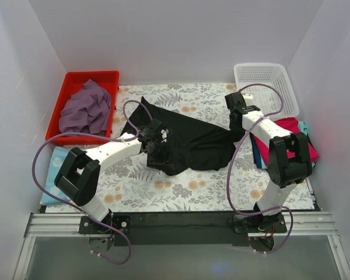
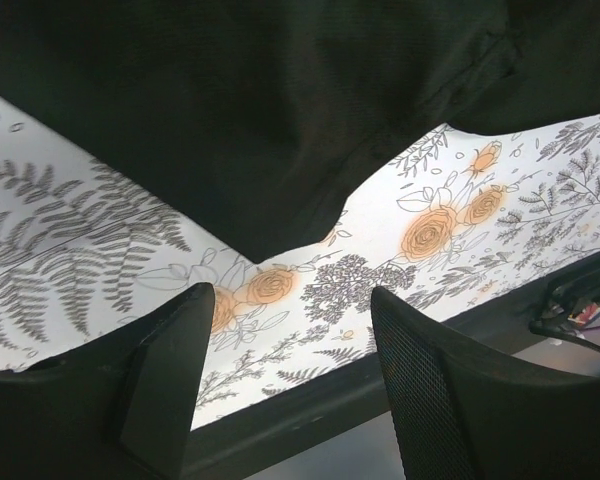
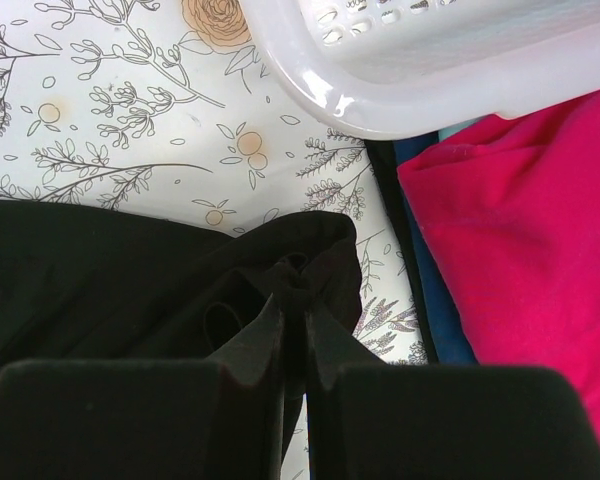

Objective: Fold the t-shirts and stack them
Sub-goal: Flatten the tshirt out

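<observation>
The black t-shirt (image 1: 192, 140) lies crumpled across the middle of the flowered desk (image 1: 163, 192). The right claw (image 3: 293, 320) is pinched tight on a fold at its right edge, just beside the pink t-shirt (image 3: 520, 240). The left claw (image 2: 290, 370) hangs at the shirt's left side, spread wide and holding nothing.

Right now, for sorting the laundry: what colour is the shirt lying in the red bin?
The shirt is dusty purple, clearest in the top external view.
</observation>
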Motion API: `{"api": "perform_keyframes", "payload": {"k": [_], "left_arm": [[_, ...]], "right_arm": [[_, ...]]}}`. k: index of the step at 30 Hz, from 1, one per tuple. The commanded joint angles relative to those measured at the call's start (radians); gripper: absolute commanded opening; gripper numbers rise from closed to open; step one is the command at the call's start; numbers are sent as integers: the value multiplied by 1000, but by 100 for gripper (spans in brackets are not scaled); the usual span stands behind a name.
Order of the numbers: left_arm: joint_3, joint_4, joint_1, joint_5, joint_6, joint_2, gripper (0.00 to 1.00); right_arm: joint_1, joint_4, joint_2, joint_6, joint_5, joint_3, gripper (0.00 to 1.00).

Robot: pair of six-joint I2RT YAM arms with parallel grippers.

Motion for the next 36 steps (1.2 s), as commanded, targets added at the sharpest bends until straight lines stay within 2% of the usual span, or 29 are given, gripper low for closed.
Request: {"api": "perform_keyframes", "payload": {"k": [1,11,21,27,31,36], "left_arm": [[-13,62,-22,58,-39,20,62],[-10,56,-68,25,-78,65,59],[-22,26,-76,-84,-113,91,55],[-2,36,-74,-106,-102,158,52],[7,43,-74,-115,-96,184,47],[25,40,-74,-119,-84,204,31]], "right_arm": [[-1,9,-21,-13,26,-2,1],[-1,4,-21,-14,28,-13,1],[-1,3,-15,-9,20,-22,1],[-1,1,-13,-16,25,-19,1],[-1,3,-15,-17,28,-18,1],[-1,3,-21,-20,37,-25,1]]}}
